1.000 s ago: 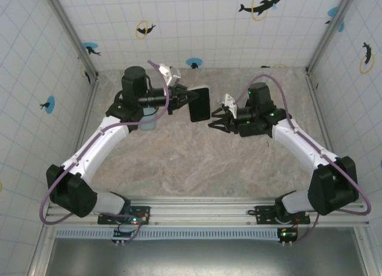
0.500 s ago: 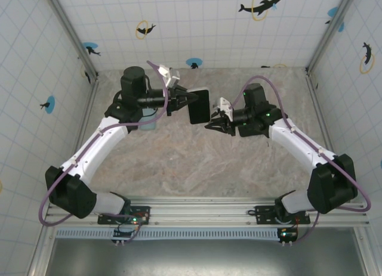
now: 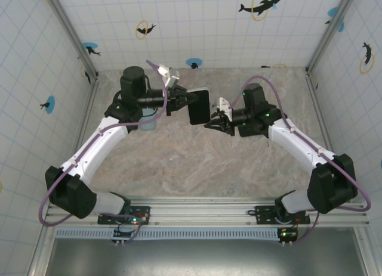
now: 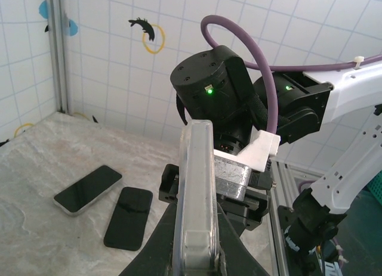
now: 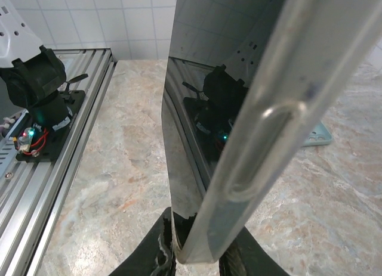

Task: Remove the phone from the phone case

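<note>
Top external view: I see the left gripper (image 3: 188,101) clamped on the phone (image 3: 199,105), which sits in its clear case (image 4: 195,192) and is held on edge above the table (image 3: 191,163). Just right of the phone, the right gripper (image 3: 211,122) pinches its edge.

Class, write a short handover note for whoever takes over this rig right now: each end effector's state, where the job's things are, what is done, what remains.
Left end effector: shut on the phone, holding it in the air above the table.
Right end effector: fingers either side of the phone's edge; firm grip unclear.
Done: cased phone lifted off the table.
Left: the phone sits inside its clear case; work the two apart.
</note>
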`<state>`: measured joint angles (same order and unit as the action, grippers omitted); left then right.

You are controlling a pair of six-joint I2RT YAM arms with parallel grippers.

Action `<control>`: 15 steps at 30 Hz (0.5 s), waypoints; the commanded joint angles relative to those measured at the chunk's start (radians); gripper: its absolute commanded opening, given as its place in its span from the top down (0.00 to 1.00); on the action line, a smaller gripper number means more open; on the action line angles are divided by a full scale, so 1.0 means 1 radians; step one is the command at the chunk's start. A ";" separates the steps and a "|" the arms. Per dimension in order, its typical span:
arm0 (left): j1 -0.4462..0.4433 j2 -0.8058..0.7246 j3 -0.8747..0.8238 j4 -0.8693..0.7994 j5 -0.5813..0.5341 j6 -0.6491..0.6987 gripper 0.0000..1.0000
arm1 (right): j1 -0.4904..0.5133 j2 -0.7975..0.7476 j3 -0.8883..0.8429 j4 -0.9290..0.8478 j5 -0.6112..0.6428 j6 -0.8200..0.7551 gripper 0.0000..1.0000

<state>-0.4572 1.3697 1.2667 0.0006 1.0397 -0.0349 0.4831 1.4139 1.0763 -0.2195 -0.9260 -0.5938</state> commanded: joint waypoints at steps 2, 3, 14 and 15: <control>0.006 -0.031 0.010 0.075 0.045 -0.026 1.00 | 0.000 0.014 0.052 0.030 -0.024 0.006 0.79; 0.005 -0.032 0.008 0.075 0.043 -0.026 1.00 | 0.000 0.014 0.051 0.029 -0.024 0.005 0.80; 0.005 -0.032 -0.009 0.093 0.096 -0.097 1.00 | 0.004 0.000 0.082 0.060 0.048 -0.044 0.86; 0.003 -0.029 -0.007 0.096 0.109 -0.105 1.00 | 0.001 0.002 0.091 0.053 0.058 -0.052 0.86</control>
<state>-0.4492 1.3697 1.2602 0.0502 1.0626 -0.0799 0.4843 1.4185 1.0874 -0.2131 -0.9119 -0.6140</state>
